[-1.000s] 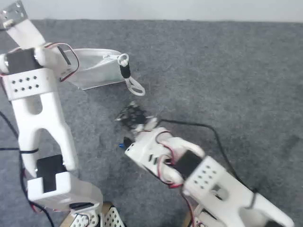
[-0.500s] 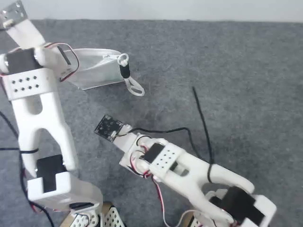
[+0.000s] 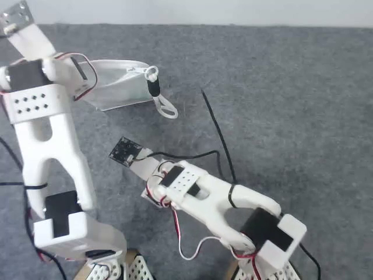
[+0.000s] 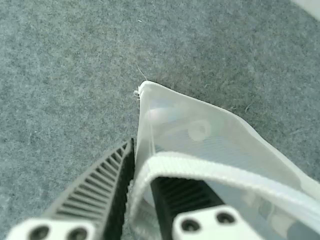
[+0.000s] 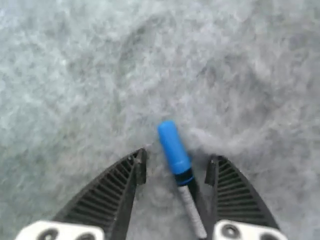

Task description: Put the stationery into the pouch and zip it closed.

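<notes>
The pouch (image 3: pixel 116 87) is translucent white and lies at the back left of the grey carpet, its zipper pull and loop (image 3: pixel 157 87) trailing to the right. In the left wrist view my left gripper (image 4: pixel 142 162) is shut on the pouch (image 4: pixel 200 135), with the white zipper band pinched between its black fingers. A pen with a blue cap (image 5: pixel 174 149) lies on the carpet. My right gripper (image 5: pixel 175 167) is open and points down over it, one finger on each side, not touching. Pale shapes show faintly through the pouch wall.
A black cable (image 3: pixel 215 131) arcs up from the right arm across the middle of the carpet. The left arm's white links (image 3: pixel 46 140) stand along the left side. The right arm's body (image 3: pixel 210 198) fills the near centre.
The right arm has lowered its gripper to the carpet and its wrist has turned. The black cable has risen into view. The left arm and the pouch have kept still.
</notes>
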Controlling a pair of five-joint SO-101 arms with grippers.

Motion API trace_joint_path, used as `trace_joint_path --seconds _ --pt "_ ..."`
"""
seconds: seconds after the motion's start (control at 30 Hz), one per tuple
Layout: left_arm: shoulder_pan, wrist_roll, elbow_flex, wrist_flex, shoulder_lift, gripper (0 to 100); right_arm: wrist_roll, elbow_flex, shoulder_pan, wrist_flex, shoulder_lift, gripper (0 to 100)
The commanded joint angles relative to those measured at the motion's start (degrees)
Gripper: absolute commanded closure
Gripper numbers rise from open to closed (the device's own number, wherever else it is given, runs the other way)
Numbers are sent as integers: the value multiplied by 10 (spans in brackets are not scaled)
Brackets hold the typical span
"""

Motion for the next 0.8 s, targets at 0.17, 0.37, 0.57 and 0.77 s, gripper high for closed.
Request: trace_joint_path --seconds 0.17,0.37,0.57,0.77 --pt "-7 5 -2 -12 -12 974 4 -55 15 47 15 993" --pt "-7 5 -2 -15 -12 974 -51 -60 16 95 8 993" --pt "-7 5 -2 -15 -12 974 -91 -63 16 145 -41 993" --pt "-7 5 -2 -15 -12 974 -98 -63 22 216 -97 993"
